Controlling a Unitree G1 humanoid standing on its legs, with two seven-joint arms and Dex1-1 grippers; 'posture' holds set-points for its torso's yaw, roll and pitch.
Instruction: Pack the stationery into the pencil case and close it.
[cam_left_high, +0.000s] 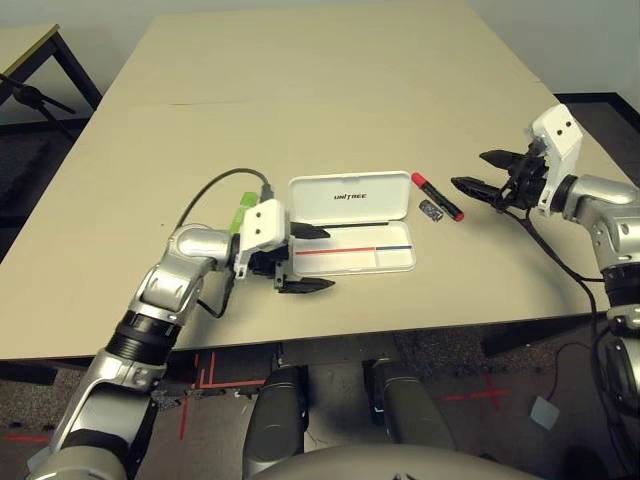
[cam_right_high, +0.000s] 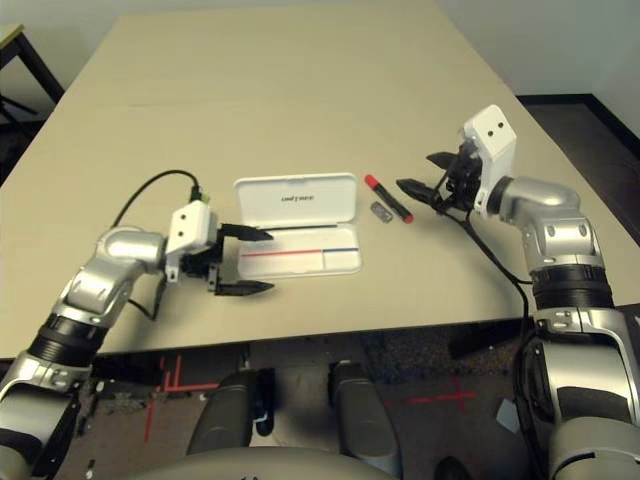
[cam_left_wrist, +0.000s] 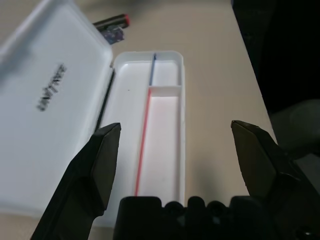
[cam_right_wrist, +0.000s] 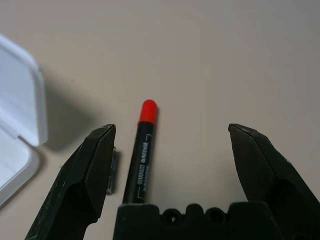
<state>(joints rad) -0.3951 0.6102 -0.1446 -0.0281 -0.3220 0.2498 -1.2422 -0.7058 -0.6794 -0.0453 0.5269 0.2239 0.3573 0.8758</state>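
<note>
The white pencil case (cam_left_high: 352, 250) lies open at the table's front middle, its "UNITREE" lid (cam_left_high: 350, 195) folded back and flat. Its tray (cam_left_wrist: 165, 145) holds nothing, and the red-and-blue stripe shows inside. My left gripper (cam_left_high: 316, 258) is open at the tray's left end, one finger over the tray and one in front of it. A lime-green highlighter (cam_left_high: 240, 214) peeks out behind that wrist. Right of the case lie the red-capped marker (cam_left_high: 437, 196) and the small dark block (cam_left_high: 431, 210). My right gripper (cam_left_high: 468, 169) hovers open just right of the marker (cam_right_wrist: 142, 155).
The beige table (cam_left_high: 300, 90) stretches far back with free room all round the case. A grey cable (cam_left_high: 215, 183) loops from the left wrist. A second table and a black stand (cam_left_high: 30, 95) are off the far left. The front edge runs close below the left gripper.
</note>
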